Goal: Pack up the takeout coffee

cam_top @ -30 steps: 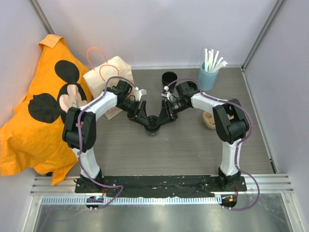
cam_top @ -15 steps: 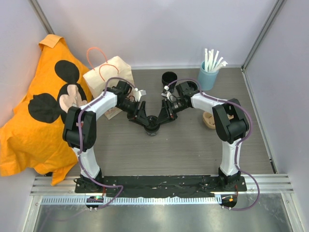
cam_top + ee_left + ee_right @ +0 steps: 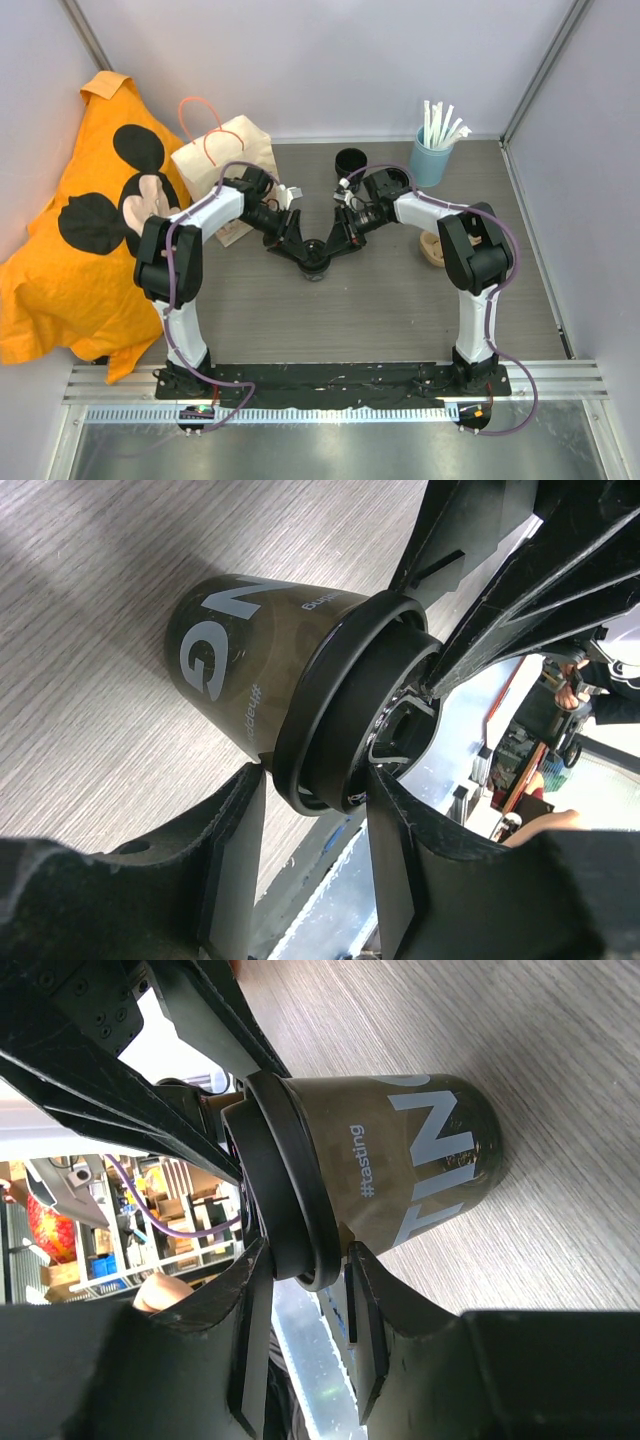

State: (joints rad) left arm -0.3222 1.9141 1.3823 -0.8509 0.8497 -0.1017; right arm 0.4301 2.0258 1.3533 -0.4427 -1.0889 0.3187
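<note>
The takeout coffee (image 3: 315, 264), a small black cup with pale lettering and a thick dark rim, stands mid-table between both arms. My left gripper (image 3: 301, 251) reaches in from the left and my right gripper (image 3: 332, 248) from the right, meeting at the cup's top. In the left wrist view the cup (image 3: 250, 660) has its rim pinched between the left gripper's (image 3: 315, 780) jaws, one finger under the rim, one on top. The right wrist view shows the same cup (image 3: 420, 1160) with the right gripper (image 3: 305, 1260) clamped across the rim likewise.
A tan paper bag (image 3: 222, 160) with orange handles stands at the back left beside orange cloth (image 3: 80, 230). Two more black cups (image 3: 350, 160) (image 3: 393, 180) sit behind the right arm. A light blue cup of straws (image 3: 432, 155) and a pulp tray (image 3: 433, 250) are at right.
Both pairs of jaws have narrowed onto the cup's rim. The arms and the cup have hardly shifted.
</note>
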